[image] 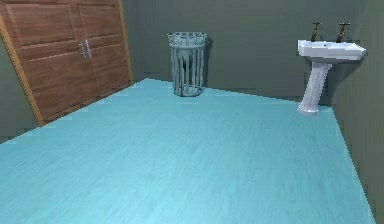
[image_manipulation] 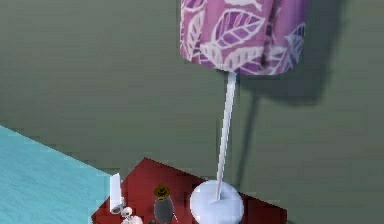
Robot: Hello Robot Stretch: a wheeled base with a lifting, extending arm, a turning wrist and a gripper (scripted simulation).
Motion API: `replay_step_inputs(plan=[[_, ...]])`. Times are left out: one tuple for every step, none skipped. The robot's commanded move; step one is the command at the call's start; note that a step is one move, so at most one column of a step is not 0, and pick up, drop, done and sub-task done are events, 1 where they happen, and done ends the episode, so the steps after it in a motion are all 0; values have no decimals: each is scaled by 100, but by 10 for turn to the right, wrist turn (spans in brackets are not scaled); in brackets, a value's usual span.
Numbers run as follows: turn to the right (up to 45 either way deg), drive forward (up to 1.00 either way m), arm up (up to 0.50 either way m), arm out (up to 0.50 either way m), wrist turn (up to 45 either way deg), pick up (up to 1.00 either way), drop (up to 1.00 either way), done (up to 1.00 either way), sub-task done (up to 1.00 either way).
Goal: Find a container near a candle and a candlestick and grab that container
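A low dark red table (image_manipulation: 255, 208) stands at the bottom of the arm side view, against a grey-green wall. Near its left corner rises a slim white upright stick (image_manipulation: 115, 188) that looks like a candle. A small whitish lump (image_manipulation: 127, 213) lies at its foot. Just right of them is a small dark rounded thing with a yellowish top (image_manipulation: 161, 191), and in front of it a greyish, glass-like vessel (image_manipulation: 164, 210). Which of these is the container or the candlestick I cannot tell.
A floor lamp with a white round base (image_manipulation: 216, 203) and a purple leaf-patterned shade (image_manipulation: 243, 32) stands on the red table. In the forward view, teal floor (image: 180, 160) stretches to a wire bin (image: 187, 63), a white pedestal sink (image: 325, 62) and wooden double doors (image: 80, 50).
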Motion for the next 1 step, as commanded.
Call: replay_step_inputs(plan=[[0,0,0,0,0,100,0,0,0]])
